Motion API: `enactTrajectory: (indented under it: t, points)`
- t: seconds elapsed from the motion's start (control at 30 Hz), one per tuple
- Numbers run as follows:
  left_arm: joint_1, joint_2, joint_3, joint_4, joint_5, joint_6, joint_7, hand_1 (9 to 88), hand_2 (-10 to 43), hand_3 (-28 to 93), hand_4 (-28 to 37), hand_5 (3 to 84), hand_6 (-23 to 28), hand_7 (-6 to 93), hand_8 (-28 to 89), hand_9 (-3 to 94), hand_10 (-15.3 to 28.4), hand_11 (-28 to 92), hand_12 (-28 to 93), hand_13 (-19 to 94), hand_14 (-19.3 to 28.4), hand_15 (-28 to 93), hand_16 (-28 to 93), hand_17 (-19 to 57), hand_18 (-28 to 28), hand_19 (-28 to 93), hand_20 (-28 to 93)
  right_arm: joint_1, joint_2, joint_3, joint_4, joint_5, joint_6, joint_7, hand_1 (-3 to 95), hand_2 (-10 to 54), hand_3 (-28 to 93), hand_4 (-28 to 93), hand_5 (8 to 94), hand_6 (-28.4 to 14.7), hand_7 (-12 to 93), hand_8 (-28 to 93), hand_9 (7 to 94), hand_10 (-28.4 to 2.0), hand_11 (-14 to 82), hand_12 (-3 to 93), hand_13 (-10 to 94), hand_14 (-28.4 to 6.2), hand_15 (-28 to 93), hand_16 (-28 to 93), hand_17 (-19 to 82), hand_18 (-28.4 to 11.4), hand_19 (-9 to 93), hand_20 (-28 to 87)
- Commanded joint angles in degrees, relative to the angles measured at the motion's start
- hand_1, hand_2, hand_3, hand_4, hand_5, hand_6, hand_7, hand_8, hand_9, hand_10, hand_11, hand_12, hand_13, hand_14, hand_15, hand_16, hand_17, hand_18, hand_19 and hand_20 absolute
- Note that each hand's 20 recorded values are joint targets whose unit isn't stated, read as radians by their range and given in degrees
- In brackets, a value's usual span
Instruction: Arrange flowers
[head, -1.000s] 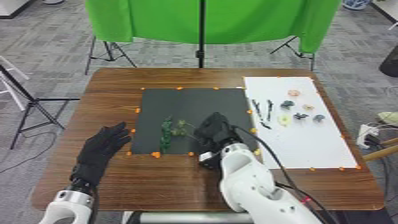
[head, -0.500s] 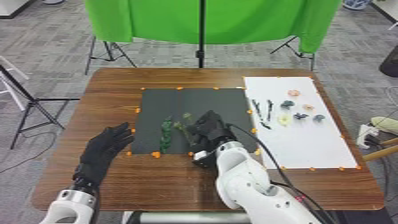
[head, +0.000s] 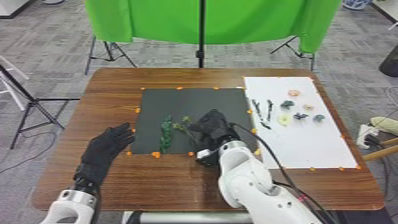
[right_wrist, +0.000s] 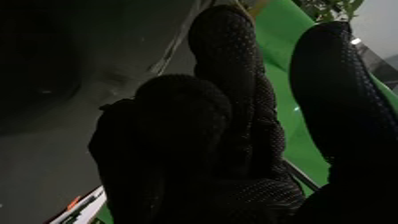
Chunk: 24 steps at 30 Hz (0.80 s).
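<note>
My table (head: 111, 100) carries a dark mat (head: 178, 102) and, along its right edge, a white sheet (head: 311, 150). My right hand (head: 211, 125), fingers closed together, is over the mat's near right part; my left hand (head: 108, 142), fingers loosely extended, is off its left edge. A sprig (head: 186, 120) is beside my right hand; flowers (head: 294, 93) lie toward the sheet's far right corner.

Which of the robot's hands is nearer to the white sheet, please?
Right. The right hand is over the dark mat, left of the sheet; the left hand is farther left, by the mat's edge.
</note>
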Motion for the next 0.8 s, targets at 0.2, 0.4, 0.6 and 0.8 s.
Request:
enactTrajectory:
  t: [0.2,0.4,0.6,0.8]
  points:
    - [0.06,-0.41,0.43,0.74,0.08,-0.87,-0.90,22.4,6.1,65,-28.3,43.0,8.5,5.1,-4,38.7,14.0,16,11,27,18.8,27,-2,-0.4,15.0,20,19,-0.79,0.72,-0.39,-1.06,-2.98,-4.36,-1.71,35.1,-9.5,65,-20,77.2,-0.9,17,-9,91.0,-12.0,34.3,24.8,94,-2.9,54,32,69,-10.0,93,49]
    - [-0.22,0.03,0.47,0.80,-0.02,-1.10,-0.65,22.4,6.1,65,-28.3,43.0,8.5,5.1,-4,38.6,14.0,16,11,27,18.8,27,-2,-0.4,15.0,20,19,-0.85,1.35,-0.62,-1.25,-4.69,-7.24,-2.19,32.4,-9.1,66,-17,78.5,0.3,16,-10,91.0,-12.1,33.8,24.9,94,-3.7,54,32,69,-10.7,93,50]
    - [-0.31,0.06,0.51,0.92,-0.15,-0.93,-0.64,22.5,6.1,64,-28.3,43.0,8.5,5.2,-4,38.7,14.0,16,11,27,18.7,27,-2,-0.4,15.0,20,19,-0.27,2.03,-0.92,-1.07,-8.51,-7.75,-3.22,30.1,-5.7,66,-16,78.8,0.8,16,-10,91.1,-12.8,33.0,25.0,94,-4.4,53,33,68,-11.7,93,50]
    - [0.18,-0.02,0.54,0.73,-0.17,-0.83,-0.46,22.5,6.1,64,-28.3,43.0,8.5,5.1,-4,38.6,13.9,16,11,27,18.8,27,-2,-0.4,15.0,20,19,-0.34,3.24,-0.18,-0.83,-11.38,-8.28,-3.98,29.8,-5.4,66,-16,77.8,0.5,16,-10,90.7,-13.3,32.5,25.1,93,-4.9,53,34,66,-12.3,93,50]
